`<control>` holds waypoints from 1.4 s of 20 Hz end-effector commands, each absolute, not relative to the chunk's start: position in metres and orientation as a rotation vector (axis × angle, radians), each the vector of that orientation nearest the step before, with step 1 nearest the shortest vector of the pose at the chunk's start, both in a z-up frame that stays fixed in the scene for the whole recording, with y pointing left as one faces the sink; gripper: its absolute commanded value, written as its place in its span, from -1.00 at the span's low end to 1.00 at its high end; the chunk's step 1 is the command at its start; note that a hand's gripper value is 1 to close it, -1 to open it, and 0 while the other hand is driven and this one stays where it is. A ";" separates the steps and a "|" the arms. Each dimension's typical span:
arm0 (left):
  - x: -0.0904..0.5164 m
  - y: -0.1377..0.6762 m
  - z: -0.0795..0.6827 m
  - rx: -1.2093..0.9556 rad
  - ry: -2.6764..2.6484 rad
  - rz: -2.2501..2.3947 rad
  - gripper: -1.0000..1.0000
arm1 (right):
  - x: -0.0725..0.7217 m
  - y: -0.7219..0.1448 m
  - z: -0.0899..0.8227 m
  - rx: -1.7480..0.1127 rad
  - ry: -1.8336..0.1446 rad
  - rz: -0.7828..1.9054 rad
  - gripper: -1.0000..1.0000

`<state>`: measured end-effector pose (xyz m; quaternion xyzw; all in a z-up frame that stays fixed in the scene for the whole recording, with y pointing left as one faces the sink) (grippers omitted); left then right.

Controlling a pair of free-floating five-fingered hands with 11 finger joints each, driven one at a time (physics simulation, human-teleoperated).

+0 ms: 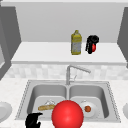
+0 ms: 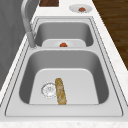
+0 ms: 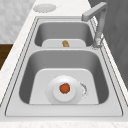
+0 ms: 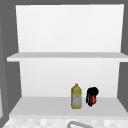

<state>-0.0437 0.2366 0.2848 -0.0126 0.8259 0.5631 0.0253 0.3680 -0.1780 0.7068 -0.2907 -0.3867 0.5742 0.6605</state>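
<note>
Right hand (image 1: 91,44) is curling its fingers round a small red ball-like object (image 1: 93,47) on the far white shelf (image 1: 45,53), just right of the yellow oil bottle (image 1: 76,42); it is looking light, smooth, possibly slippery, best cupped round its middle.

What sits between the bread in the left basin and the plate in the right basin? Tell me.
In the front view, a large red ball shows between the bread and the plate, hiding the divider's near end. The side views show the plain steel divider between them.
</note>
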 end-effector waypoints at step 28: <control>-0.044 0.237 0.285 -0.039 2.554 1.741 0.00 | 0.558 -0.196 0.582 -0.654 -0.832 1.333 1.00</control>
